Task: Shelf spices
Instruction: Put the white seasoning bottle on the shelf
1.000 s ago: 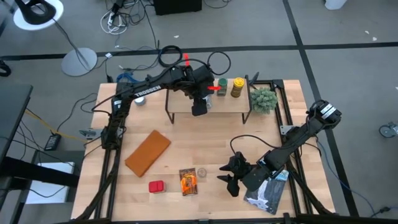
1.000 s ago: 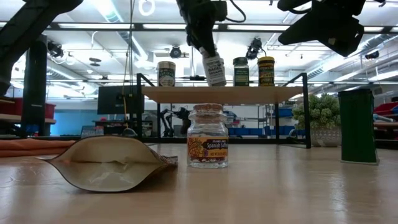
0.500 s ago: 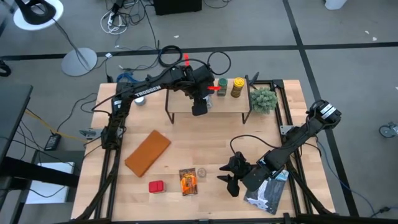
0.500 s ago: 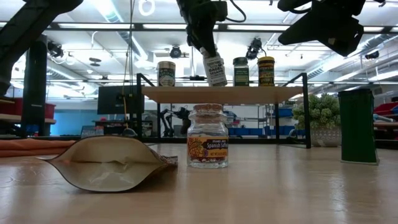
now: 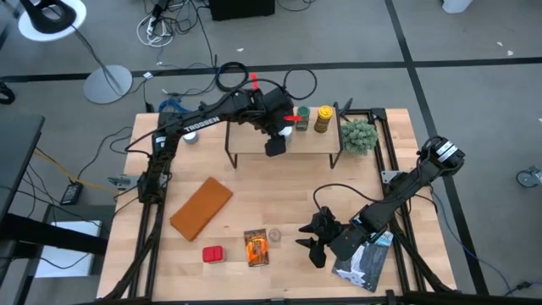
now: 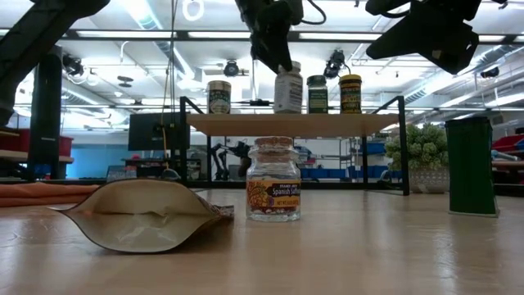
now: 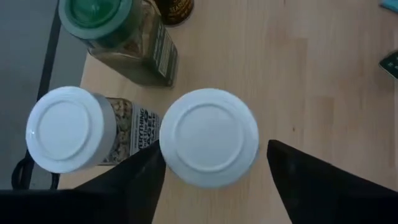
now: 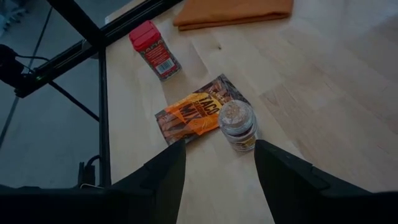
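The shelf (image 5: 309, 146) is set at the far middle of the tabletop (image 5: 254, 195). On its top board five jars stand: one (image 6: 219, 96) towards the left, two near the middle, then two (image 6: 317, 93) (image 6: 350, 93) close together on the right. The left gripper (image 5: 275, 146) is placed just above one of the middle jars. A plant (image 5: 360, 135) is found right of the shelf. Near the front, a small jar (image 5: 274, 234) stands just right of a flat packet (image 5: 257, 247), with a tin (image 5: 212, 253) further left. A flat slab (image 5: 201, 207) lies on the left side. The right gripper (image 5: 310, 247) is held over the near right, beside the small jar.
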You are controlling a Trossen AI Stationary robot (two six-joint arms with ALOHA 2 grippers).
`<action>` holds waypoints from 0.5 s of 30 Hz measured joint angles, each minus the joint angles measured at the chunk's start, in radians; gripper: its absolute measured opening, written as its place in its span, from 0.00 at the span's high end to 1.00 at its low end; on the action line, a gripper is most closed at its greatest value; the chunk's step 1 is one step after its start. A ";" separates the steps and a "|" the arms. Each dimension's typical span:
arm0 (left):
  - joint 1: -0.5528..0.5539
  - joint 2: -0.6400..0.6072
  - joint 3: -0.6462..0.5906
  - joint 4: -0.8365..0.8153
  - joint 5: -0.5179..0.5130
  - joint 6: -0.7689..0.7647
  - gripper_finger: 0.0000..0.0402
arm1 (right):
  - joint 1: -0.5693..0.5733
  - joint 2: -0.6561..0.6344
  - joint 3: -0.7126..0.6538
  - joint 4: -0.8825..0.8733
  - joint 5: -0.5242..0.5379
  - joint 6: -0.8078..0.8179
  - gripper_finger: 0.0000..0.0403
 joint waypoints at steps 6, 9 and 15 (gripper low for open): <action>0.000 0.000 0.000 0.006 0.000 0.000 0.27 | 0.000 0.000 0.000 0.000 0.000 -0.008 0.52; 0.000 0.000 0.000 0.005 0.000 0.000 0.27 | 0.000 0.000 0.000 0.000 0.000 -0.008 0.52; 0.000 0.000 0.000 0.000 -0.068 0.008 0.27 | 0.000 0.000 0.000 0.000 0.000 -0.008 0.52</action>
